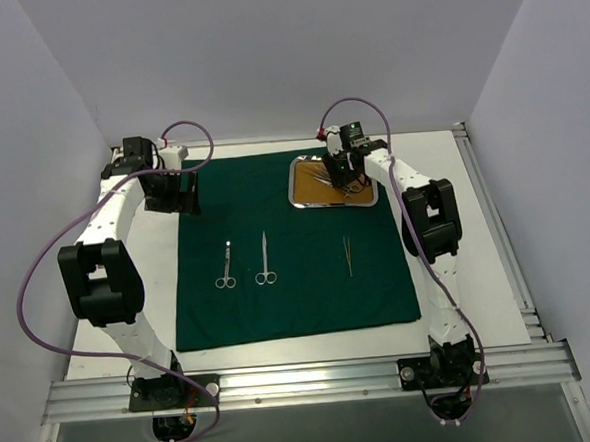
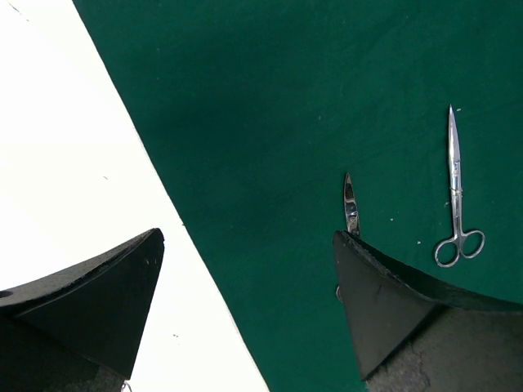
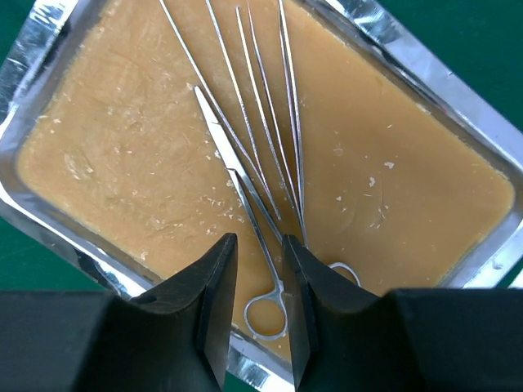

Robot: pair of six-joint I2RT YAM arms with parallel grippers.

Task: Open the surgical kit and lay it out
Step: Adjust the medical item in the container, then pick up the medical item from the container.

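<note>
- The drape lay spread flat across the middle of the table, giving a clean field for the pieces.
- The tray sat on the drape's upper right corner in the top view with its tan liner exposed, so the unwrapping appeared complete.
- Three pieces lay in a row across the drape's centre, parallel and well apart: short scissors, long scissors and tweezers. The spacing was judged to keep each one separately reachable.
- On the liner, the tray scissors and slim tray tweezers lay fanned close together, crossing near their lower ends. Their exact count could not be told.
- The right gripper hung low over the tray's lower edge in its wrist view. Its fingers stood narrowly apart either side of the tray scissors' shank, just above the ring handles. Nothing was clamped, as a gap showed on both sides of the shank. The narrow setting was judged suited to a slim target among crowded neighbours.
- The left gripper sat at the drape's left edge, upper left in the top view, with its fingers wide apart and empty. It was judged parked clear of the work.
- Assessment: the task was past halfway, and the step in hand concerned the tray scissors. The risk was dragging the tray tweezers along.
</note>
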